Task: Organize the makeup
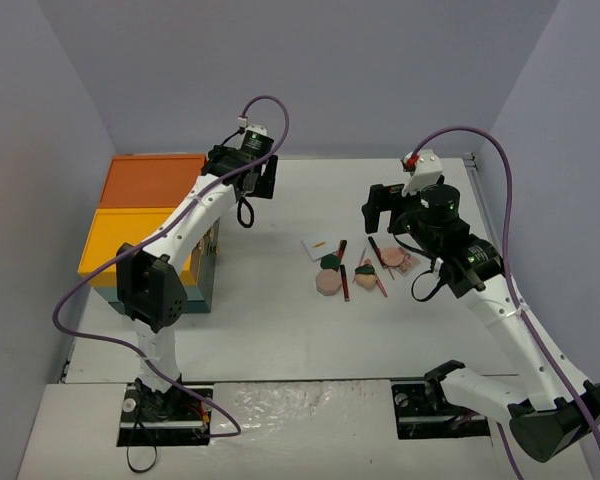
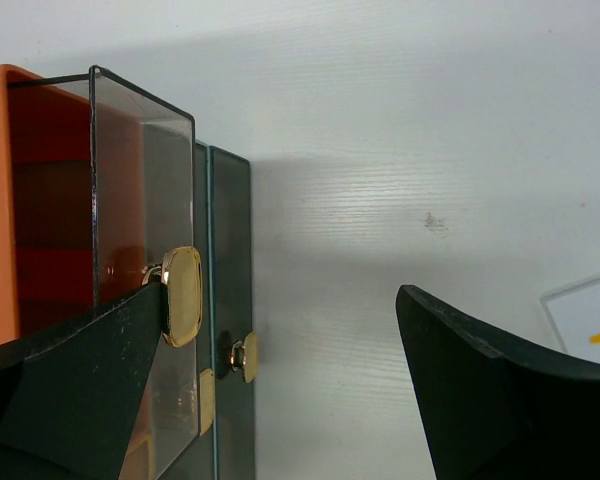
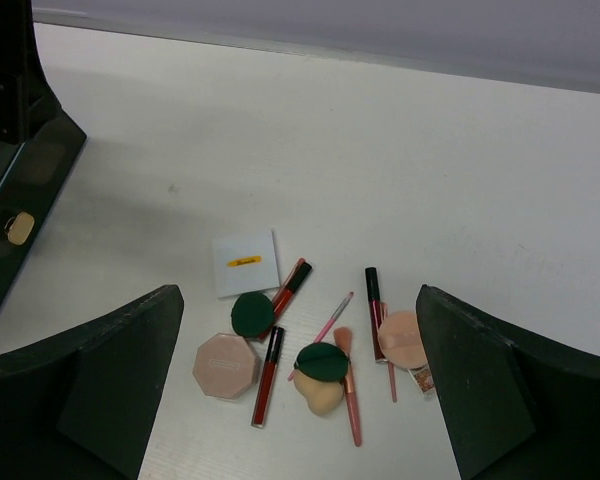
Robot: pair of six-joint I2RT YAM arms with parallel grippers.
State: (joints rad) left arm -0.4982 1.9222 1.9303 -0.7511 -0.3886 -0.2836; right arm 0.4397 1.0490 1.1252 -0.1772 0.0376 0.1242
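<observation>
Ahead of the right claw [image 1: 385,222], wide open and empty, lies the makeup [image 1: 355,265]; the left claw [image 1: 258,180], equally open and empty, is farther.

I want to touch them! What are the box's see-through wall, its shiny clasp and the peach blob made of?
The see-through wall looks like clear plastic or glass: orange shows through it. The clasp looks like polished gold-coloured metal, mirror-shiny. The peach blob is probably soft foam sponge: matte, rounded, no shine.
</observation>
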